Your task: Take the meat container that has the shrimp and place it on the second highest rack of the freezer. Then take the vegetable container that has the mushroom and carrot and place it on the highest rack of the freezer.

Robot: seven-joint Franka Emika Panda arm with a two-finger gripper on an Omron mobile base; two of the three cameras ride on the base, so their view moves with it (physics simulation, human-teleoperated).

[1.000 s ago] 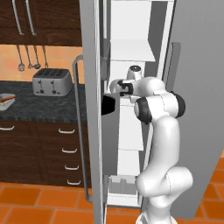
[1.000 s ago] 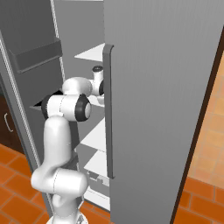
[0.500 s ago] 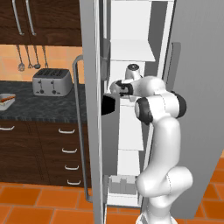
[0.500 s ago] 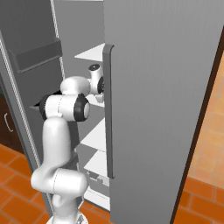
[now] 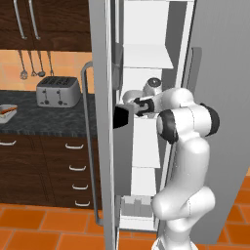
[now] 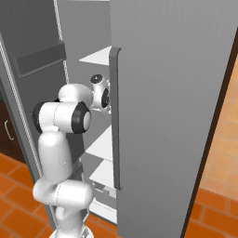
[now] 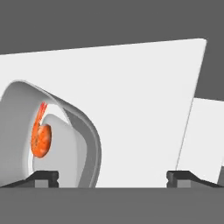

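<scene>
Hand view, from the left: shrimp [image 7: 40, 139] lies in a pale container [image 7: 83, 144] resting on a white freezer shelf [image 7: 144, 109]; fingertips [image 7: 46, 176] stand spread wide, released, the left one before the container; left base view: toaster [image 5: 58, 91] on dark counter [image 5: 34, 121], then the open freezer [image 5: 146, 63].

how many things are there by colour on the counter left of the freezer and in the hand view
Silver: 1, the toaster
White: 2, the container with the shrimp and the tray at the counter's left edge
Orange: 2, the shrimp and the stick-shaped piece in the tray
Total: 5
</scene>
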